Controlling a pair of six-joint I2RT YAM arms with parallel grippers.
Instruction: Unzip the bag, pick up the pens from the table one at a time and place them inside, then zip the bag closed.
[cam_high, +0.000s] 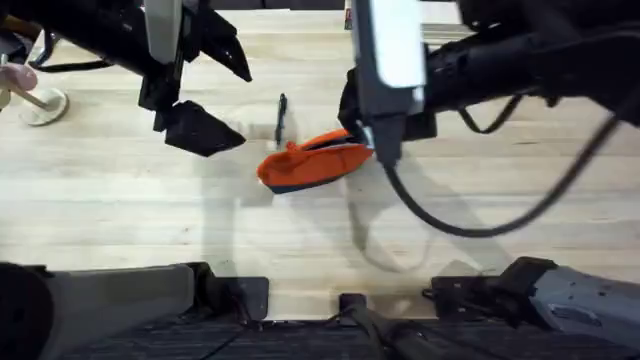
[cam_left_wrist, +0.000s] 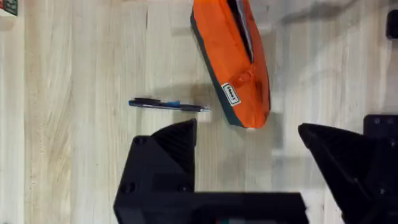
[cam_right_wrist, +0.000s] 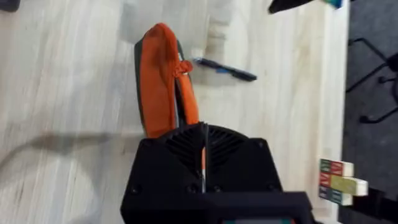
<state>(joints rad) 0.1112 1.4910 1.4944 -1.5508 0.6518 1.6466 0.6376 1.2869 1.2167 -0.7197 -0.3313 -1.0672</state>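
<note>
The bag lies near the middle of the overhead frame on the table, orange with a dark lower edge, its long axis running from lower left up to the right. Its zipper is open along the top, showing as a dark slit in the left wrist view and in the right wrist view.

The right tool is at the bag's right end, just right of centre in the overhead frame. In its own wrist view the two black fingers are pressed together, with a thin dark line between them at the bag's open end; the tool is closed, and I cannot tell whether it pinches the bag's fabric, the zipper pull or something slim.

The left tool hangs in the upper left of the overhead frame, to the left of the bag and apart from it. Its jaws stand wide open and hold nothing; its wrist view shows both fingers and bare table between the pair.

A dark pen lies on the table just above the bag's left end, near it but not touching, between the two tools.
</note>
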